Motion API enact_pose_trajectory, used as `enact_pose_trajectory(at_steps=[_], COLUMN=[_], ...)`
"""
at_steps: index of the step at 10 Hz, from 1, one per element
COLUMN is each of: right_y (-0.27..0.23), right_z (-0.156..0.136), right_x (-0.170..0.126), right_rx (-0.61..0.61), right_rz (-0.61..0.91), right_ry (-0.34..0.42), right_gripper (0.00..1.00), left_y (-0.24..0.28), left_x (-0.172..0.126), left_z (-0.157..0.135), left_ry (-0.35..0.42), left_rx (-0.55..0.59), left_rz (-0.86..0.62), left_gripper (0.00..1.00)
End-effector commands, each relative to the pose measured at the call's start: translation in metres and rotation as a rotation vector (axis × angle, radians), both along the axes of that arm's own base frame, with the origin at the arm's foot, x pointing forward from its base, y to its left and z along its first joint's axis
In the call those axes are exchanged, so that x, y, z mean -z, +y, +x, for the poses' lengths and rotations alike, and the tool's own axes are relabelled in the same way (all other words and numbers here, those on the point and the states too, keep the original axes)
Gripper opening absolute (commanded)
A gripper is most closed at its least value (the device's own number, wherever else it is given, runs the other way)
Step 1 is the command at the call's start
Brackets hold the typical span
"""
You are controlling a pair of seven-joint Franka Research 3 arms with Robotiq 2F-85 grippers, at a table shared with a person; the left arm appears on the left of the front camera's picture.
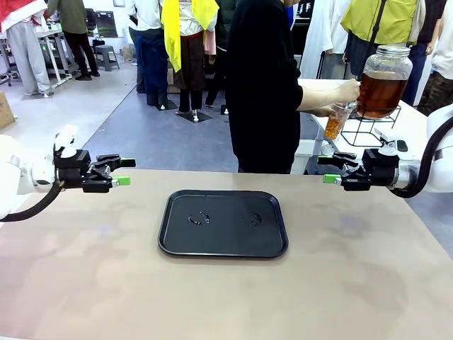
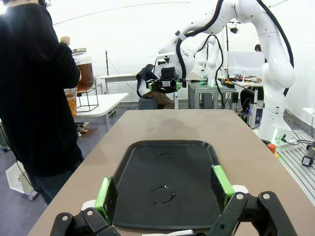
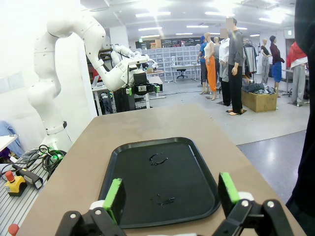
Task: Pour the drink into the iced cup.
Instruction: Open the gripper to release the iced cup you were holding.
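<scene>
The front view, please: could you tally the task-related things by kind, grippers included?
Black tray: 1
Cup in the person's hand: 1
Drink dispenser jar: 1
Grippers, both open: 2, left gripper, right gripper
Total: 5

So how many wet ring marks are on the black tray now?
2. One ring mark lies on the tray's left half, the other ring mark on its right half, apart from each other. No cup stands on them.
</scene>
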State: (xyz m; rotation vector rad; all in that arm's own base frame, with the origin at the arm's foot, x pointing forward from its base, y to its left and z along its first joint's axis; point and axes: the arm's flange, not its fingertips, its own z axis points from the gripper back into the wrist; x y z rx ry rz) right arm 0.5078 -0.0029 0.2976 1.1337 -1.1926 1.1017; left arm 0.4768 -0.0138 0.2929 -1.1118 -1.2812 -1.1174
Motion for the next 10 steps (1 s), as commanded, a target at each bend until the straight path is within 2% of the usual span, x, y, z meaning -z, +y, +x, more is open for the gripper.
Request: enact_pose_trajectory(at_steps=[1, 10], right_y=[0.0002, 0.0002], right_z=[0.0011, 0.0011], right_x=[-0.0026, -0.0026], right_rx=[0.003, 0.003], right_rz=[-0.003, -0.003], right_ry=[-0.004, -0.004], right_gripper=[1.0, 1.0], left_y=[-0.0007, -0.0007], left_x=[-0.0001, -0.0001], left_z=[0.0008, 0.0008], left_ry=[-0.014, -0.014], left_rx=[-0.014, -0.014], left_rz=[-0.009, -0.009], left_gripper=[1.0, 1.0])
